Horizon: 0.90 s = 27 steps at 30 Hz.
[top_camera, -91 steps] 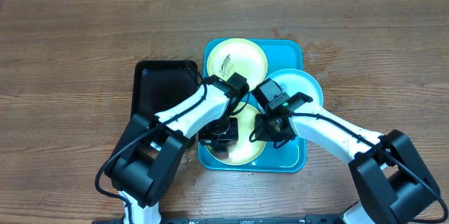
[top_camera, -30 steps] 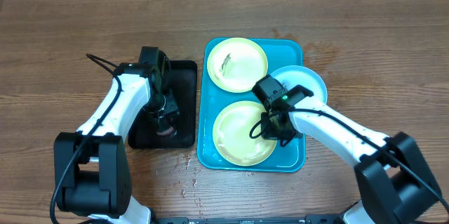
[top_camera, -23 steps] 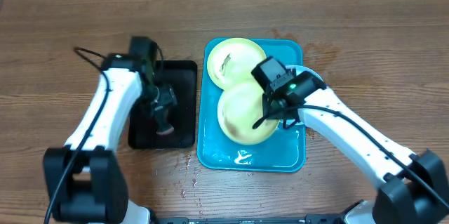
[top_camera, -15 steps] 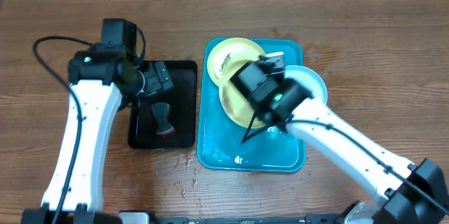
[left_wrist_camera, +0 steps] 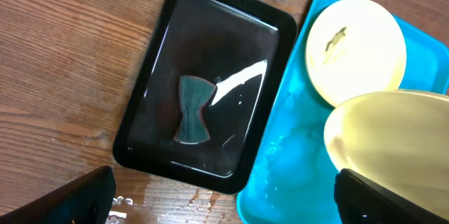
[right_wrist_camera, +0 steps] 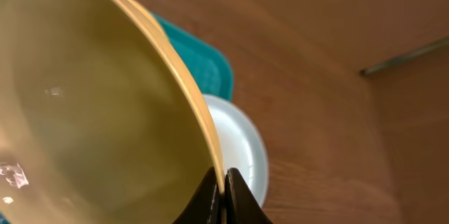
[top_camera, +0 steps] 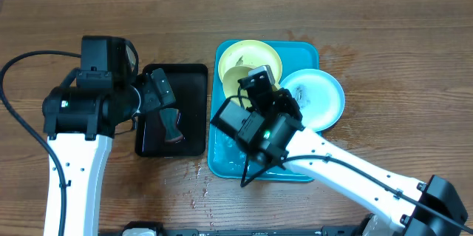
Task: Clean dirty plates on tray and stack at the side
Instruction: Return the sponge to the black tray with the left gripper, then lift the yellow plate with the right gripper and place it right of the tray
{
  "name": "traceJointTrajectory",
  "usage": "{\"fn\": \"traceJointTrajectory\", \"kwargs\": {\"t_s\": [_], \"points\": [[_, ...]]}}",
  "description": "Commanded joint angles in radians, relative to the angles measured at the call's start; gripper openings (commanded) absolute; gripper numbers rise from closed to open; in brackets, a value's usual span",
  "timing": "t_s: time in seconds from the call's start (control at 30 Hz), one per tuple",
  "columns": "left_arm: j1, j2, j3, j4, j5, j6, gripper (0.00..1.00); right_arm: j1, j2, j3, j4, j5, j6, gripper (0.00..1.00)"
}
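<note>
— Beneath both pincers, what surface?
— Wood-grain table, with water drops by the black tray. The left gripper gapes wide and empty above that tray and its dark bow-shaped piece.
— What does the right wrist alone show?
— The right gripper pinched tight on the rim of a yellow-green plate, with the turquoise tray and blue plate beyond. Only the other views show the smeared plate.

Black tray: rectangular with rounded corners, glossy and wet-looking, lying flat on the surface left of centre in the overhead view.
Dark grey-green pad: bow-tie shaped, flat inside the black tray, in its lower half.
Surface: brown wood grain.
Water droplets: scattered on the wood just below the tray's lower edge.
</note>
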Motion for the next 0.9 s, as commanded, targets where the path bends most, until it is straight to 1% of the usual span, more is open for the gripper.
{"fn": "traceJointTrajectory", "kwargs": {"t_s": [0.0,0.1,0.13,0.27,0.7,0.8,0.87], "points": [[0.005,-0.013,0.024,-0.002,-0.013,0.019,1.0,0.101,-0.027,0.029,-0.01,0.251,-0.001,0.04],[0.005,-0.011,0.024,-0.001,-0.013,0.018,1.0,0.18,-0.027,0.029,-0.01,0.369,-0.001,0.04],[0.005,-0.01,0.024,-0.001,-0.013,0.018,1.0,0.23,-0.027,0.029,-0.009,0.439,-0.001,0.04],[0.005,-0.005,0.023,-0.002,-0.013,0.019,1.0,0.294,-0.027,0.029,-0.009,0.503,-0.001,0.04],[0.004,-0.005,0.023,-0.002,-0.013,0.018,1.0,0.309,-0.027,0.029,-0.005,0.496,0.003,0.04],[0.004,-0.005,0.023,-0.002,-0.013,0.018,1.0,0.291,-0.027,0.029,0.007,0.44,0.024,0.04],[0.004,-0.005,0.023,-0.002,-0.013,0.019,1.0,0.252,-0.027,0.029,0.006,0.357,0.095,0.04]]}}
